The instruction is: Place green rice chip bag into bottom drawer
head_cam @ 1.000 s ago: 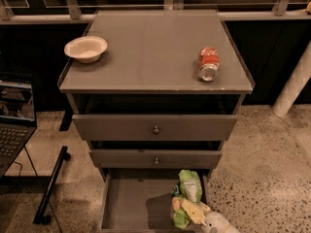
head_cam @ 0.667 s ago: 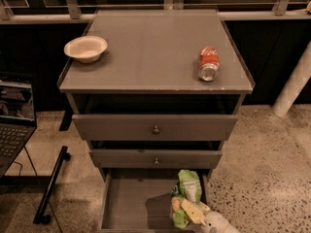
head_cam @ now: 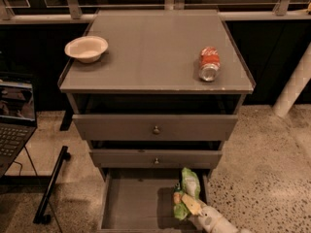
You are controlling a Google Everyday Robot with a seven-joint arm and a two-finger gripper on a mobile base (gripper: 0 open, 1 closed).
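The green rice chip bag (head_cam: 188, 194) is a crumpled light-green foil bag with white and orange patches. It is held over the open bottom drawer (head_cam: 131, 205), at its right side by the right wall. My gripper (head_cam: 190, 208) reaches in from the lower right, its white wrist at the frame's bottom edge. Its pale fingers are closed on the lower part of the bag. The drawer's flat grey floor is bare to the left of the bag.
A white bowl (head_cam: 86, 48) and a tipped red soda can (head_cam: 209, 63) lie on the grey cabinet top (head_cam: 155, 42). Two upper drawers with round knobs (head_cam: 156, 129) are partly pulled out. A laptop (head_cam: 13, 115) and a black stand leg (head_cam: 51, 186) are at left.
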